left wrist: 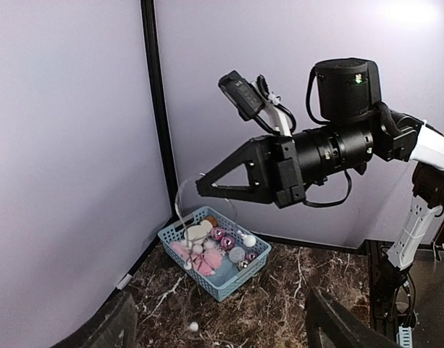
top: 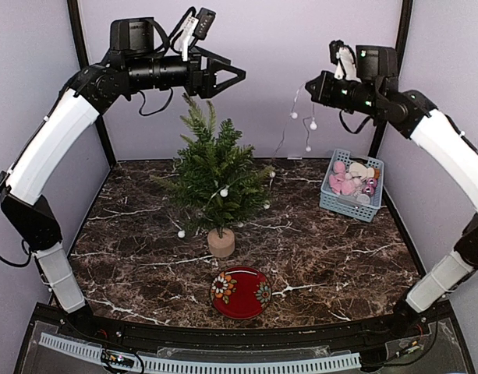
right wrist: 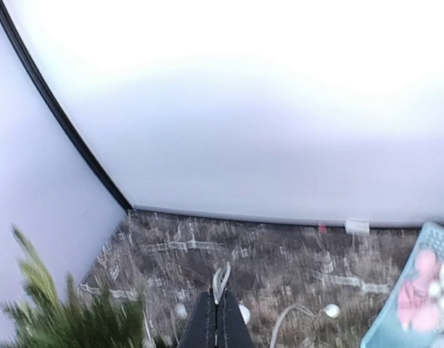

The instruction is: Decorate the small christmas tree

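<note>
The small christmas tree point(top: 215, 175) stands mid-table on its light-wood stump point(top: 221, 242). A string of white bead lights point(top: 223, 192) lies across its branches, and one bead rests on the table point(top: 181, 233). My right gripper point(top: 307, 83) is high at the back right, shut on the free end of the string point(top: 309, 125), which hangs below it. The right wrist view shows its shut fingers point(right wrist: 220, 322) pinching the white wire point(right wrist: 222, 279), with the tree point(right wrist: 55, 315) at lower left. My left gripper point(top: 240, 75) is open and empty, high above the treetop; its fingers point(left wrist: 345, 326) stand wide apart.
A blue basket point(top: 329, 199) of pink, white and shiny ornaments sits at the back right; it also shows in the left wrist view point(left wrist: 229, 286). A red flowered plate point(top: 240, 292) lies in front of the tree. Purple walls close the back and both sides.
</note>
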### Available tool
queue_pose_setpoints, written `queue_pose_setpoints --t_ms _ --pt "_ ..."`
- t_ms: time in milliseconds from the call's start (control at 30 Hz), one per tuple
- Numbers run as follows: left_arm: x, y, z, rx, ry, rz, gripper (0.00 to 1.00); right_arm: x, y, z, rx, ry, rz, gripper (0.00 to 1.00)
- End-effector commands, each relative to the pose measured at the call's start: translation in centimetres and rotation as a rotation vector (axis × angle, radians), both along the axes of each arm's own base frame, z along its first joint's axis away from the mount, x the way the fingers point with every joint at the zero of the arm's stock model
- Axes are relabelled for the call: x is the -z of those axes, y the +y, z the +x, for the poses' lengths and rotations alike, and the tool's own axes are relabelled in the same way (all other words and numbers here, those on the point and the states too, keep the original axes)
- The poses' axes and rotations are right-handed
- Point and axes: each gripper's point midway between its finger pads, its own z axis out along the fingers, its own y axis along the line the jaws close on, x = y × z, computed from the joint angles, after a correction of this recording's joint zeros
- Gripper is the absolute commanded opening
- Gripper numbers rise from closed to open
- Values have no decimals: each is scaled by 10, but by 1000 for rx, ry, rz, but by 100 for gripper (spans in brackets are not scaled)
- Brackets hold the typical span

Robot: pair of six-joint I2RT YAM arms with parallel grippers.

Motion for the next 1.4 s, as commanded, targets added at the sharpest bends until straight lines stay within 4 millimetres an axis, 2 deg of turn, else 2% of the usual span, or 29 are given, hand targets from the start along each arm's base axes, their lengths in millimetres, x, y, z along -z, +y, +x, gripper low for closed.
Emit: queue_pose_setpoints --t_ms 0,100,133,267,367,467,533,633,767,867,1033,1167,1267,1367 --pt "-32 17 -11 -20 -18 -81 84 -43 16 23 -25 -68 -21 0" --pt "-30 21 -2 -36 -15 -79 86 -96 34 23 -104 -174 75 0" --pt "-28 20 2 -38 -22 -76 86 -106 42 22 -145 -201 108 0" --pt "-17 6 14 -3 -62 -59 88 -137 69 6 -326 -305 248 0" --pt "-10 -5 22 26 -87 -58 88 -154 82 -12 -453 -373 327 0" --pt "-2 -13 39 -1 -99 -57 88 -168 91 -32 -560 -431 366 0" --pt "1 -18 46 -5 -95 -67 88 -172 98 -43 -625 -447 371 0" --pt "7 -29 47 45 -58 -93 86 -168 109 -52 -687 -436 354 0" --pt "14 -36 49 74 -18 -107 77 -164 115 -61 -714 -432 332 0" --pt "18 -39 47 96 1 -113 62 -161 116 -64 -721 -426 323 0" --pt "20 -41 40 139 11 -111 29 -157 114 -64 -704 -418 320 0" --pt "13 -38 38 132 -6 -118 8 -158 109 -61 -657 -428 312 0" --pt "-2 -30 42 72 -80 -128 1 -158 106 -64 -631 -447 306 0" --pt "-20 -24 43 37 -173 -146 0 -155 108 -66 -611 -448 295 0"
